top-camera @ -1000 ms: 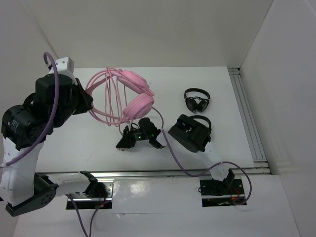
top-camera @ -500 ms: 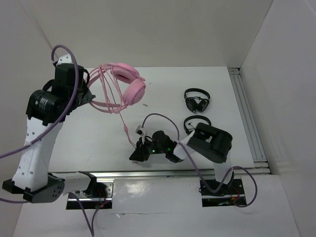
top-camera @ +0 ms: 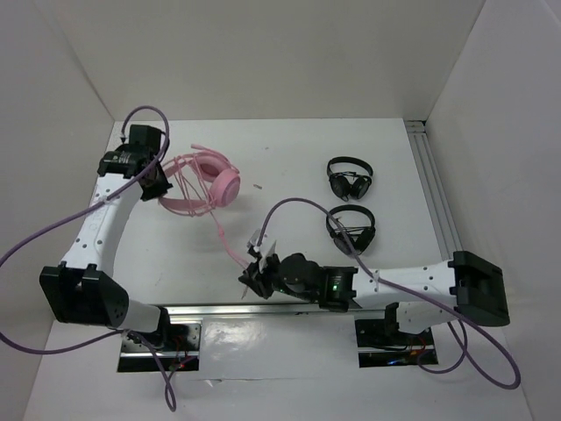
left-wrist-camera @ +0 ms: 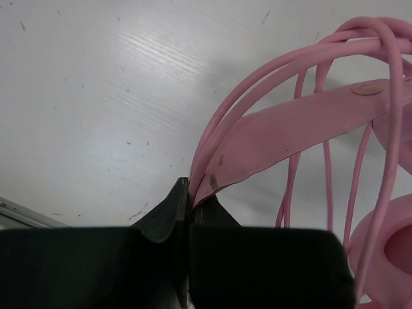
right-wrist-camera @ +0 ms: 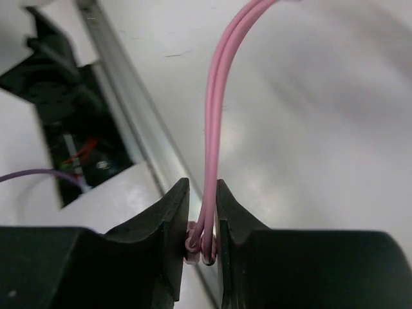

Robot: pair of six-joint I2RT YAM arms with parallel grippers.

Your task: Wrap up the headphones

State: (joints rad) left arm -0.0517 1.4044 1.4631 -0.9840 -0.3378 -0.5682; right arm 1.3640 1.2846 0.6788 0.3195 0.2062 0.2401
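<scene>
The pink headphones [top-camera: 206, 180] hang from my left gripper over the left of the table, cord loops wound round the headband. My left gripper [top-camera: 158, 186] is shut on the headband's pink band [left-wrist-camera: 283, 132] at its left end; wire loops and an earcup [left-wrist-camera: 386, 257] show to the right in the left wrist view. The pink cord [top-camera: 224, 235] runs from the headset down to my right gripper [top-camera: 254, 274] near the table's front edge. That gripper is shut on the doubled end of the cord [right-wrist-camera: 215, 129], held between its jaws.
Two smaller black headphones lie right of centre, one [top-camera: 350, 178] farther back and one [top-camera: 351, 228] nearer. A metal rail [top-camera: 443, 210] runs along the right side and another [right-wrist-camera: 129, 122] along the front edge. White walls enclose the table.
My left arm has carried the headphones down toward the table. My right arm has stretched out and moved its gripper toward the front edge, drawing the cord along.
</scene>
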